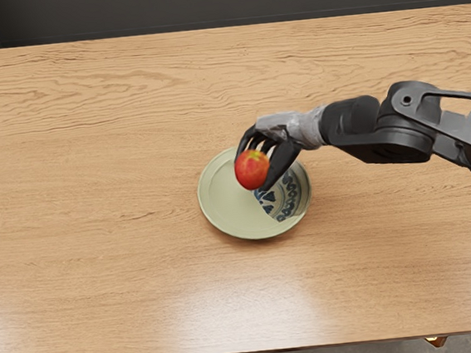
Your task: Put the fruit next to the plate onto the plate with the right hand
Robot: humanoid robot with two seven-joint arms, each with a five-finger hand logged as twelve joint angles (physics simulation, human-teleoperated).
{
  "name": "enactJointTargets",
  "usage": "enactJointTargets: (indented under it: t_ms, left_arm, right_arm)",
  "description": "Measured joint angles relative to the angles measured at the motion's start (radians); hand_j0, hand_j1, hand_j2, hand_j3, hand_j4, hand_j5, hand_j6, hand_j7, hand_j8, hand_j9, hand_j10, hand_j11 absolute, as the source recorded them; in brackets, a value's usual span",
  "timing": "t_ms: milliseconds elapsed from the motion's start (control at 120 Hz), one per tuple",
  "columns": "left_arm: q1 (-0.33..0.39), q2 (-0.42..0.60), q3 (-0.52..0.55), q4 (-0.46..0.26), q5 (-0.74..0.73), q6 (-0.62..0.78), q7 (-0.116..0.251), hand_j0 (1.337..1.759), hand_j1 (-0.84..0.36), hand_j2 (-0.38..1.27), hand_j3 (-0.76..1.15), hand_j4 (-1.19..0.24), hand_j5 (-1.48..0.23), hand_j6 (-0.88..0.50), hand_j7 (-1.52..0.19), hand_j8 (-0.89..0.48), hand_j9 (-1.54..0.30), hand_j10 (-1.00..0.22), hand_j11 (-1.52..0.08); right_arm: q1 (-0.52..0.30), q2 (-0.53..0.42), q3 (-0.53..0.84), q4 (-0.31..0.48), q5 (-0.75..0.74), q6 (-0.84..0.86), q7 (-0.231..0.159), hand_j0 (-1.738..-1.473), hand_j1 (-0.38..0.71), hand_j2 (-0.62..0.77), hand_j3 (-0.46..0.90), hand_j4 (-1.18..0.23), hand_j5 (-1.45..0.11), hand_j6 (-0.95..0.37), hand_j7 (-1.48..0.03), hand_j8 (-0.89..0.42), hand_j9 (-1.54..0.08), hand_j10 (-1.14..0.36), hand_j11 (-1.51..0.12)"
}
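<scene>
Where the slanted view looked down, one wooden desk (92, 157) filled nearly the whole picture, its pale brown grain running from side to side and a soft glare lying on its near part. A strip of dark wall ran along behind its far edge, and two small orange-brown pieces showed below its front edge, one near each corner.

One arm showed, the right arm (397, 123), dark grey and thick in its joints. It came in from the right edge at about mid-height and reached leftward toward the middle of the desk.

One round plate (222, 215), pale green with a raised rim, lay flat on the desk just right of centre. A dark patch shaped like fingers lay on its right half, and that was a printed pattern.

The right hand (275, 139) hung over the far side of the plate, its back grey and its black fingers (283, 165) curled downward and clasped around the fruit.

One fruit was there, a red apple (252, 169) with a yellowish patch near its top. It sat in that grasp over the plate's far part, within the rim's outline. Whether it touched the plate could not be told.
</scene>
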Motion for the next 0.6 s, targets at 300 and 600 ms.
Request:
enactJointTargets:
  t_ms: [300, 600]
  left_arm:
    - [0.000, 0.000, 0.000, 0.000, 0.000, 0.000, 0.000, 1.658, 0.05, 0.05, 0.00, -0.25, -0.32, -0.25, -0.32, -0.25, -0.32, -0.25, -0.32]
    - [0.000, 0.000, 0.000, 0.000, 0.000, 0.000, 0.000, 1.658, 0.05, 0.05, 0.00, -0.25, -0.32, -0.25, -0.32, -0.25, -0.32, -0.25, -0.32]
  right_arm:
    - [-0.021, 0.020, -0.002, -0.006, -0.051, -0.016, -0.008, -1.657, 0.20, 0.06, 0.00, -0.47, -0.68, -0.41, -0.67, -0.49, -0.68, -0.52, -0.68]
    - [-0.013, -0.002, 0.017, -0.015, 0.041, -0.012, -0.008, -1.658, -0.12, 0.00, 0.00, -0.20, -0.27, -0.19, -0.27, -0.20, -0.27, -0.21, -0.27]
